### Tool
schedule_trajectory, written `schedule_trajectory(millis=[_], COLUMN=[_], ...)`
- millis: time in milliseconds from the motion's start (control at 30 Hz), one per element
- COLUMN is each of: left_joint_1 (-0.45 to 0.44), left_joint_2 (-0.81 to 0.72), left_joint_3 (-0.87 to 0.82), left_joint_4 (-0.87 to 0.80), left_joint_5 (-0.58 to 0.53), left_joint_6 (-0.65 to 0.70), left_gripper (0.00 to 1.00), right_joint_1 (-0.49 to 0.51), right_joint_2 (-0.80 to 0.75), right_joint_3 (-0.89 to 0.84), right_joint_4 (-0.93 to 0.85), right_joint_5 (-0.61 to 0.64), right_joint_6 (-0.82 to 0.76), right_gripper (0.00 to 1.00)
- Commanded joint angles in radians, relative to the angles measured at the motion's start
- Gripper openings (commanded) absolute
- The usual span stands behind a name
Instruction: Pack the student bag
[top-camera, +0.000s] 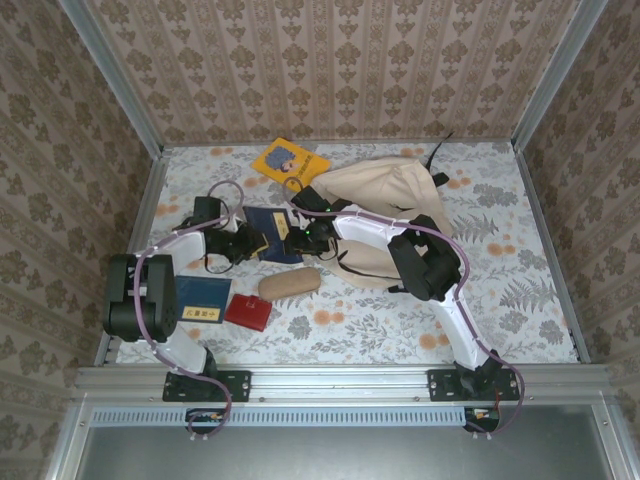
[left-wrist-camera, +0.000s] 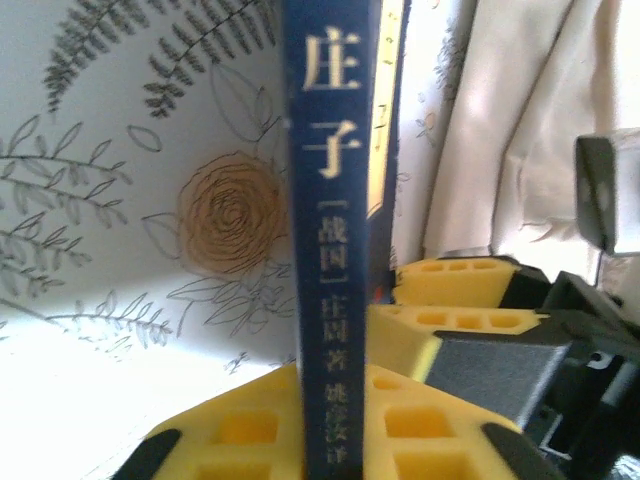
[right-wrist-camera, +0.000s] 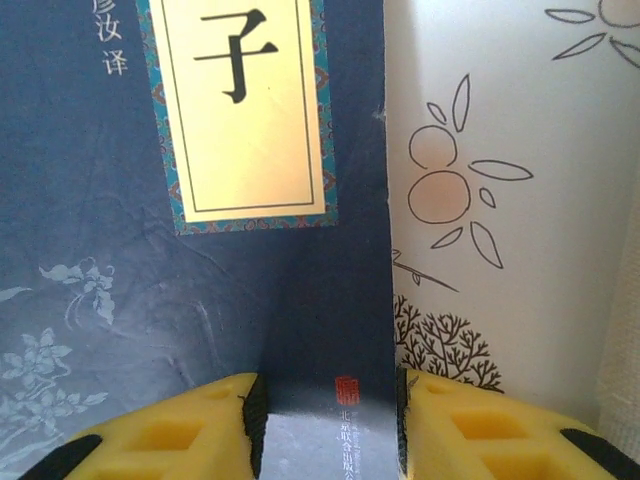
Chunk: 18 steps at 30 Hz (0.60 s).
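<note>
The student bag, beige and soft, lies at the back right of the table, and its cloth shows at the right of the left wrist view. A dark blue book with Chinese lettering lies just left of it. My left gripper is shut on the book's spine, one yellow finger on each side. My right gripper reaches in from the bag's side and stands open over the book's front cover. Its right finger sits at the cover's edge. Its yellow fingers show right beside the book.
A yellow book lies behind the blue one. In front lie a tan oblong case, a small red item and a blue booklet. The right arm crosses over the bag's front part. Patterned walls close in three sides.
</note>
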<state>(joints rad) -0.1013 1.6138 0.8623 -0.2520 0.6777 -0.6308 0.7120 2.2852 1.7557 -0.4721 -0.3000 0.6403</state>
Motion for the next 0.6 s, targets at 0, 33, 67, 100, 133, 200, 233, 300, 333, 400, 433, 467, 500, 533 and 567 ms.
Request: schedule_trajectory(millis=[0,33,67,100,133,200,233,300,333,400,433,467,500,533,567], left_joint_1=[0.014,0.017,0.017,0.014,0.013,0.010,0.008,0.003,-0.006,-0.026,-0.044,-0.065,-0.090,-0.118,-0.141], left_joint_2=[-0.062,-0.082,-0.101,-0.130,-0.160,-0.221,-0.246,-0.295,-0.314,-0.345,-0.359,-0.367,-0.378,-0.383,-0.384], left_joint_3=[0.039,0.043,0.044,0.046,0.048,0.050,0.051,0.054,0.058,0.067,0.070,0.073,0.073,0.074,0.076], left_joint_4=[-0.070,-0.063,-0.057,-0.042,-0.026,-0.002,0.015,0.046,0.065,0.100,0.127,0.155,0.194,0.232,0.258], left_joint_5=[-0.017,-0.015,-0.014,-0.011,-0.006,-0.007,-0.007,-0.009,-0.006,-0.012,-0.020,-0.028,-0.066,-0.088,-0.108], left_joint_6=[0.039,0.034,0.029,0.021,0.014,-0.005,-0.017,-0.055,-0.075,-0.122,-0.156,-0.189,-0.227,-0.264,-0.298], left_gripper=[0.07,0.07,0.07,0.07,0.06,0.06,0.05,0.05,0.04,0.05,0.04,0.04,0.04,0.04,0.04], right_joint_1=[-0.012,-0.018,-0.025,-0.036,-0.047,-0.068,-0.081,-0.098,-0.108,-0.122,-0.128,-0.133,-0.137,-0.138,-0.139], right_joint_2=[-0.078,-0.114,-0.156,-0.221,-0.273,-0.390,-0.450,-0.543,-0.589,-0.663,-0.700,-0.728,-0.755,-0.778,-0.794], right_joint_3=[-0.035,-0.061,-0.090,-0.145,-0.187,-0.304,-0.363,-0.459,-0.505,-0.587,-0.627,-0.662,-0.696,-0.727,-0.749], right_joint_4=[0.011,0.030,0.042,0.074,0.106,0.197,0.243,0.313,0.350,0.431,0.484,0.532,0.590,0.651,0.697], right_joint_5=[0.006,-0.007,-0.002,0.009,0.015,0.017,0.012,0.000,-0.007,-0.021,-0.034,-0.042,-0.053,-0.061,-0.066], right_joint_6=[0.006,0.003,0.010,0.028,0.047,0.095,0.120,0.159,0.182,0.242,0.278,0.311,0.358,0.404,0.442], right_gripper=[0.46,0.51,0.55,0.59,0.63,0.69,0.72,0.77,0.80,0.84,0.86,0.88,0.90,0.92,0.93])
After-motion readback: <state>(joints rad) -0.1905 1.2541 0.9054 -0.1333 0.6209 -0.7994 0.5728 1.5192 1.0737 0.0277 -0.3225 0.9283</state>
